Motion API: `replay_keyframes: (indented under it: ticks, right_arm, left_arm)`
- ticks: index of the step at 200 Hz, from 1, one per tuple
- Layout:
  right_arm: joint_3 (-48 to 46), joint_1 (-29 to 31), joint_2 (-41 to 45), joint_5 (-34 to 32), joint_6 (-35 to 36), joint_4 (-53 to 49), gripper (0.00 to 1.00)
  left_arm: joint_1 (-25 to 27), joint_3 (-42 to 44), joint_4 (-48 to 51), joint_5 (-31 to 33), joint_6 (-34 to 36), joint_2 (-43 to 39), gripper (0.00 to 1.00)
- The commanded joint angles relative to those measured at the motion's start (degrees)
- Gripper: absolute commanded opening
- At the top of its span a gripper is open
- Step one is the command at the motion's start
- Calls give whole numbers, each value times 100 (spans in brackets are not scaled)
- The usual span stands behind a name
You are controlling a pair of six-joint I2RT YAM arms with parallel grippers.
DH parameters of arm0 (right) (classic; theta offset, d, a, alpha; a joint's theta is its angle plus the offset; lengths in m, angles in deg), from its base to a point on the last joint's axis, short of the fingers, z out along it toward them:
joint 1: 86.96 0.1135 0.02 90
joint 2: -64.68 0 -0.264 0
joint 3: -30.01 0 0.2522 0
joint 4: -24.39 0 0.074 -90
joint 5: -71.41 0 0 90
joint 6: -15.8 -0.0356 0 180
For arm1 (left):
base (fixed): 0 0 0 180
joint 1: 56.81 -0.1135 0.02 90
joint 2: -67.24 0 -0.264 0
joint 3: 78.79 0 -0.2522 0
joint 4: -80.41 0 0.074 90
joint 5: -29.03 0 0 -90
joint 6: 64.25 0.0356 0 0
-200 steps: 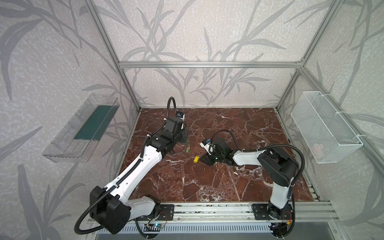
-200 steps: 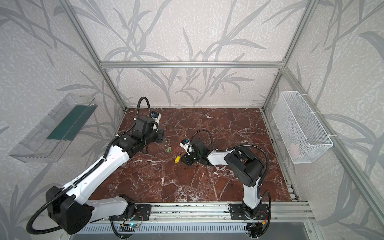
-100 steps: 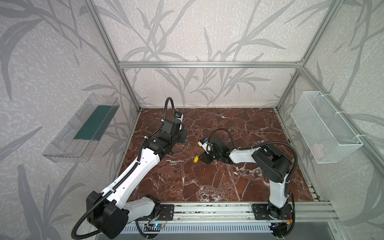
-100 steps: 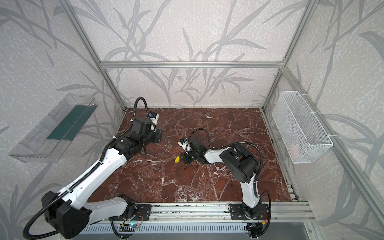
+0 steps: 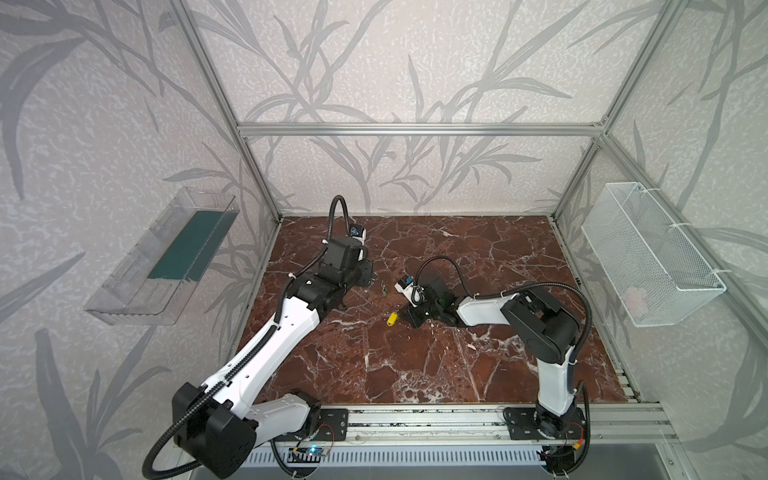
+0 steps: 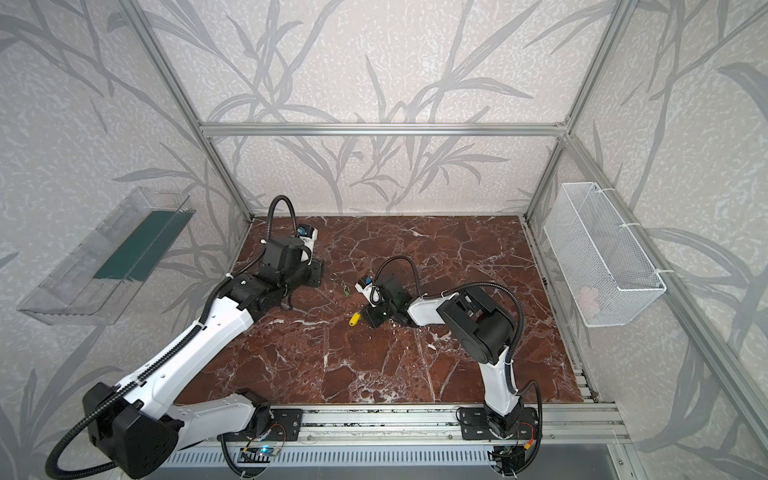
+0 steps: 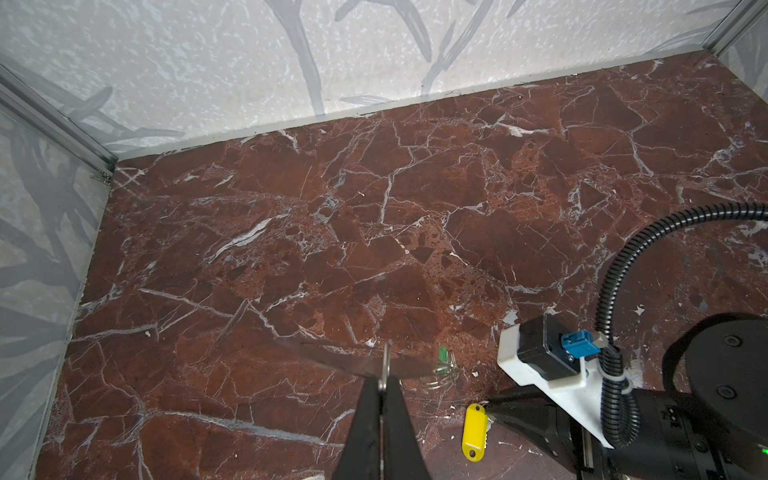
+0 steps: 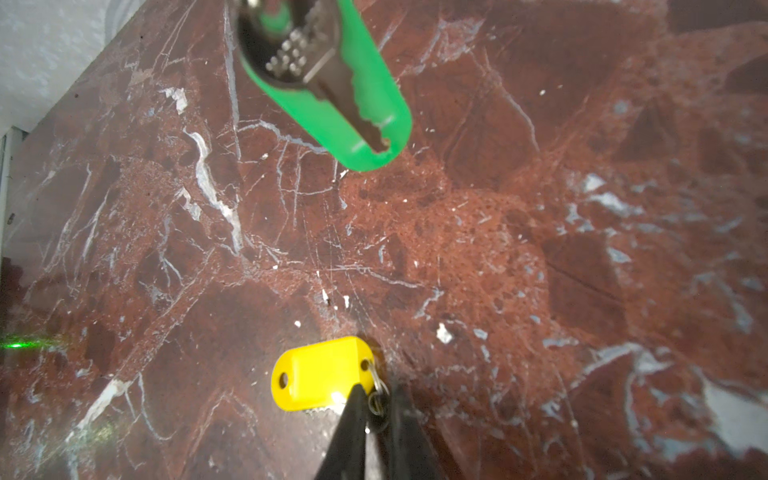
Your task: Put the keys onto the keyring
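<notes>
Yellow key tag (image 8: 320, 376) lies flat on the red marble worktop (image 8: 540, 249). The right end effector (image 8: 377, 395) is clamped on the small wire loop (image 8: 379, 384) at the tag's end. Green key tag (image 7: 442, 356) hangs in the air, higher than the yellow tag and on its back-wall side, not touching it. Further from the yellow tag that way, the left end effector (image 7: 384, 388) is pinched tight on the keyring (image 7: 386, 358), thin metal seen edge-on.
</notes>
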Motion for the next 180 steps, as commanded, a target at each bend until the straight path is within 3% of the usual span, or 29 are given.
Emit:
replay_keyframes:
  ticks: [1, 10, 78, 142, 180]
  right_arm:
    - [109, -31, -38, -44, 84, -60, 5]
    - [92, -35, 3, -44, 96, -51, 0]
    - [-290, -262, 1483, 19, 589, -409, 0]
    - [-278, -270, 3041, -221, 1201, -996, 0]
    - [-37, -271, 3370, -138, 1287, -1125, 0]
  left_arm:
    - [-21, 18, -55, 18, -22, -151, 0]
    - [-20, 14, -52, 7, -17, -144, 0]
    - [-18, 75, -241, -177, 118, -182, 0]
    - [108, 439, -1057, -1399, 469, -436, 0]
    - [596, 593, -1368, -1696, 1003, -442, 0]
